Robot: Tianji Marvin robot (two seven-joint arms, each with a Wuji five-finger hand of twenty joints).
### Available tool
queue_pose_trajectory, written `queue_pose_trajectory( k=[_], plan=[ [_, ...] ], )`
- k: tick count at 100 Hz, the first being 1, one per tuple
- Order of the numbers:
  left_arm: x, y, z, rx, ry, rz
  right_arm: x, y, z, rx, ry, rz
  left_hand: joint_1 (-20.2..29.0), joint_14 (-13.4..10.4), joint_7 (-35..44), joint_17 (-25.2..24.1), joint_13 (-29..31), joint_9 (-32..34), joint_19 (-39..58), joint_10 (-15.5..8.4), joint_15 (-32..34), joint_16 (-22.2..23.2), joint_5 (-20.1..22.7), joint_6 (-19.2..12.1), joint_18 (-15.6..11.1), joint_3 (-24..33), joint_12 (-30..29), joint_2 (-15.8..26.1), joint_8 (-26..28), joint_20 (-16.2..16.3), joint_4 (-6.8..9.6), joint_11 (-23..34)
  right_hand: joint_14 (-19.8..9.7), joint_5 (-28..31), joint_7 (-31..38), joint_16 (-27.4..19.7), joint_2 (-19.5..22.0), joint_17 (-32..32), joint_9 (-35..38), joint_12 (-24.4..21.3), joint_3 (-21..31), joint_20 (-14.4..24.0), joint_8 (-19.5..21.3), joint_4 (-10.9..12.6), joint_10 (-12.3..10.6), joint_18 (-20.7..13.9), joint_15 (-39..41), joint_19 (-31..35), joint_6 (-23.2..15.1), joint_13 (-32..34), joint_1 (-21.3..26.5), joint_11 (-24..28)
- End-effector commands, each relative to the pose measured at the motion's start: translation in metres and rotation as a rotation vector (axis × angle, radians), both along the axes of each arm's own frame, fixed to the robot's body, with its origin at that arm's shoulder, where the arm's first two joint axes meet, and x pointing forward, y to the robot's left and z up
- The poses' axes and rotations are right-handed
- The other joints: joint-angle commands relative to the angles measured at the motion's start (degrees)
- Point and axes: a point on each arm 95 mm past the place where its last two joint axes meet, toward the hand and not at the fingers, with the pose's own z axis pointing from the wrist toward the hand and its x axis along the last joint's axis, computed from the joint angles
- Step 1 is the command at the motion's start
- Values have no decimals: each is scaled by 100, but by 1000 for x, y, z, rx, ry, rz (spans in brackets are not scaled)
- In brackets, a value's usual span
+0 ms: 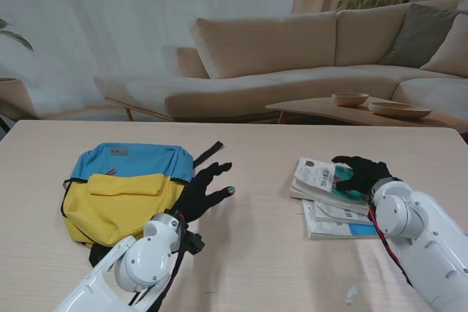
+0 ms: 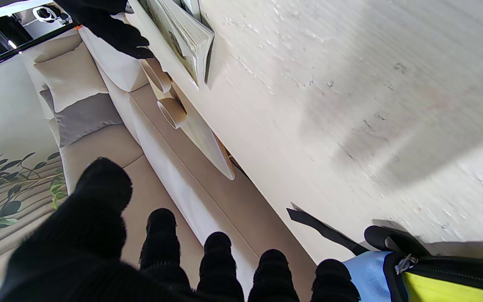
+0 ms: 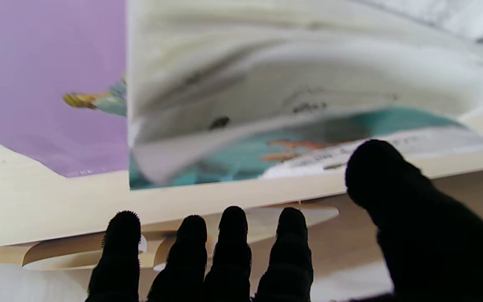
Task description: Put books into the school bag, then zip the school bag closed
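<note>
The blue and yellow school bag (image 1: 124, 188) lies flat on the left of the table, its zipper pull (image 2: 401, 265) at the corner and a black strap (image 1: 208, 153) trailing off its far right. My left hand (image 1: 206, 189) hovers just right of the bag, fingers (image 2: 216, 260) spread, holding nothing. A stack of books (image 1: 329, 195) lies on the right; its top book (image 1: 316, 174) sits askew, its pages (image 3: 266, 126) fanned. My right hand (image 1: 362, 173) rests over that book's right part, with fingers (image 3: 233, 251) extended and the thumb apart.
A bare stretch of table (image 1: 256, 224) separates the bag from the books. A small white scrap (image 1: 351, 294) lies near me on the right. Beyond the far edge stand a beige sofa (image 1: 292, 56) and a low table with two bowls (image 1: 380, 104).
</note>
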Motion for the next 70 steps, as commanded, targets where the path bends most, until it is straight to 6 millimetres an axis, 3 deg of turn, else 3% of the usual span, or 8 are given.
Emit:
queue_pose_trajectory(
  k=[1, 7, 11, 34, 56, 70],
  plan=[
    [-2, -6, 0, -8, 20, -17, -2, -1, -7, -10, 42, 5, 14, -191, 63, -36, -95, -108, -163, -82, -46, 63, -194, -55, -113, 106, 80, -33, 48, -19, 75, 44, -182, -319, -437, -129, -190, -121, -206, -212, -335, -112, 219, -160, -260, -85, -264, -263, -96, -371, 204, -413],
    [-2, -6, -1, -6, 22, -18, 0, -2, -10, -24, 58, 6, 14, -199, 54, -36, -95, -111, -164, -90, -49, 60, -199, -60, -119, 104, 78, -31, 43, -20, 75, 40, -183, -354, -819, -216, -270, -140, -221, -336, -470, -93, 414, -192, -259, -108, -497, -396, -74, -412, 323, -718],
    [-1, -7, 0, -8, 23, -17, 1, -3, -12, -35, 68, 5, 17, -200, 54, -35, -94, -110, -164, -95, -49, 59, -194, -61, -122, 107, 79, -31, 43, -20, 76, 39, -173, -197, -1443, -200, -314, -152, -257, -349, -509, -8, 793, -194, -253, -116, -579, -457, -50, -457, 376, -819],
    [-1, -7, -1, -10, 25, -17, 6, -6, -19, -50, 87, -21, 19, -195, 50, -36, -95, -110, -164, -91, -48, 58, -194, -54, -120, 112, 82, -37, 40, -22, 75, 38, -151, -115, -1730, -262, -428, -161, -260, -543, -506, -20, 447, -217, -132, -128, -848, -584, 17, -501, 563, -1207],
    [-1, -8, 0, -10, 26, -16, 9, -10, -22, -11, 95, -55, 20, -194, 53, -35, -92, -103, -163, -89, -44, 61, -187, -48, -118, 118, 86, -41, 41, -23, 76, 42, -79, -137, -1583, -159, -242, -106, -233, -255, -377, 9, 586, -170, 115, -60, -602, -625, 69, -429, 296, -628],
    [-1, -8, 0, -10, 29, -19, 10, -13, -23, -3, 106, -63, 17, -194, 46, -34, -94, -110, -163, -87, -45, 62, -194, -46, -121, 121, 84, -35, 36, -23, 75, 38, 35, -152, -1573, -134, -205, -75, -221, 1, -423, 17, 779, -163, 393, 1, -454, -651, 103, -403, 239, -55]
  ],
)
